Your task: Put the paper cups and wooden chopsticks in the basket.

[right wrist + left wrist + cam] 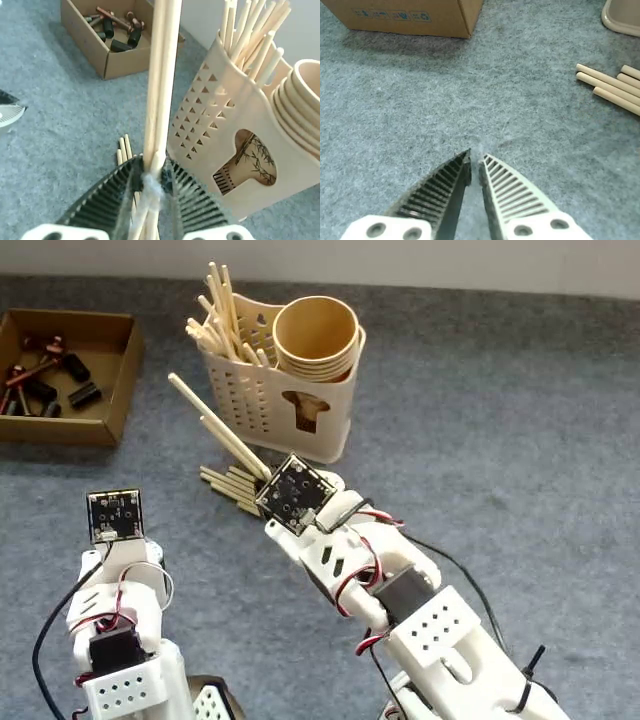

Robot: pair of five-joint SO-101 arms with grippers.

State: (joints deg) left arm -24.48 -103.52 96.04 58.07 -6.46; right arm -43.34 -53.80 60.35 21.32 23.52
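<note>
Chopsticks [161, 90] in right hand [152, 166] (beside basket [235, 150])

You will find no legible text. The cardboard box [410, 24] carries a row of small blue printed marks on its side wall; they are too small to read

Left hand [474, 158] closed, right hand [152, 166] clamped

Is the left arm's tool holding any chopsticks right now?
No. The left tool sits over the carpet with nothing between its tips, and the loose chopsticks lie apart from it.
</note>
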